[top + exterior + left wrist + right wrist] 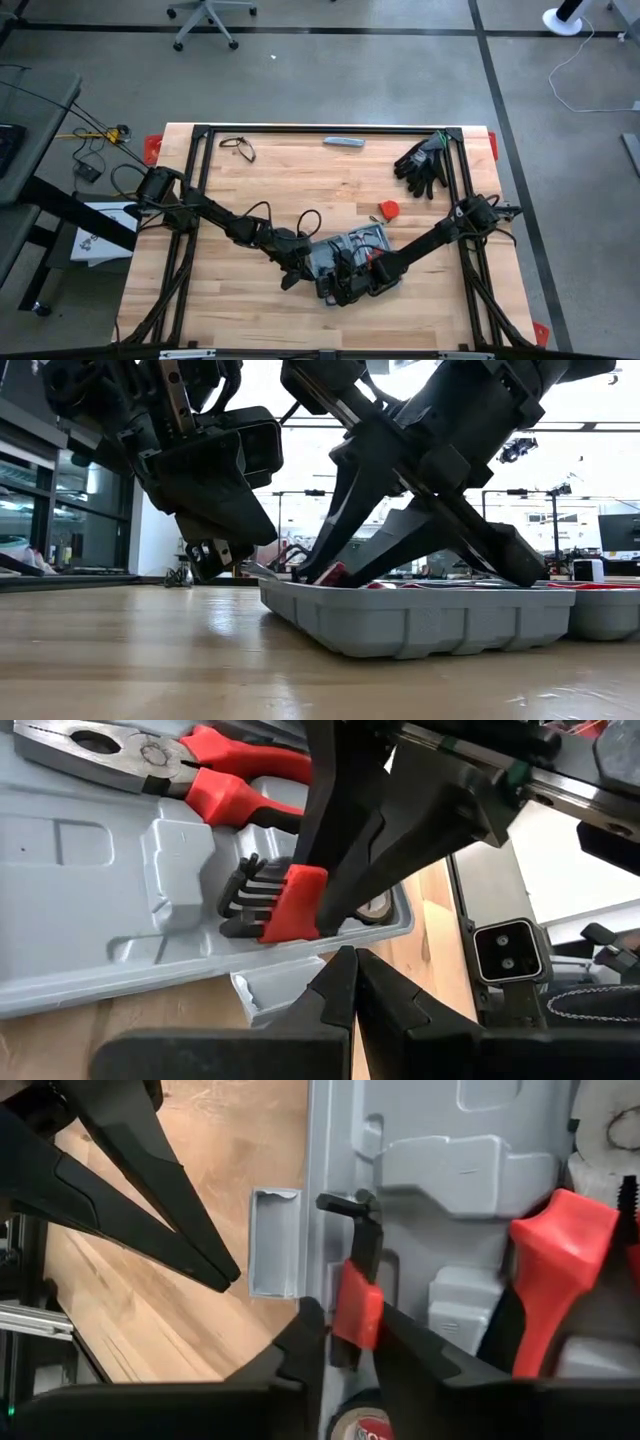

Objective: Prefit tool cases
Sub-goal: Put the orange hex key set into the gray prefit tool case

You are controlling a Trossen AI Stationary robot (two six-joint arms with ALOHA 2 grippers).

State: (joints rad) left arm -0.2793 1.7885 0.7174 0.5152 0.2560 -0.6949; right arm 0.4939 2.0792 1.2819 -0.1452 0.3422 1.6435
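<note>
Two dark arms reach inward over a wooden table (pixel 240 320) and meet at the grey-blue tool case (pixel 352 262), which lies open near the table's middle, toward the front edge. Starting at the left, the left arm stretches from its mount at the table's left side down to the case's left edge. The left gripper (pixel 352 970) has its fingers pressed together with nothing between them; its tips sit just outside the case rim, beside the small latch tab (pixel 273 1243) that juts from the case wall over bare wood. In the low view the left gripper (pixel 215 565) hangs just above the table, close to the near-left corner of the case.

Inside the case, a pair of pliers (pixel 170 765) with red handles lies in a moulded recess, and a set of black hex keys in a red holder (pixel 275 900) sits near the rim. The right gripper (pixel 345 1340) comes down from the right side into the case; its fingers flank the red holder, one on each side. They stand slightly apart, and whether they actually pinch it I cannot tell.

Farther right, a small red object (pixel 389 209) lies on the wood beyond the case. At the table's far edge are a slim grey bar (pixel 344 142) and, to the right, black gloves (pixel 424 163).
</note>
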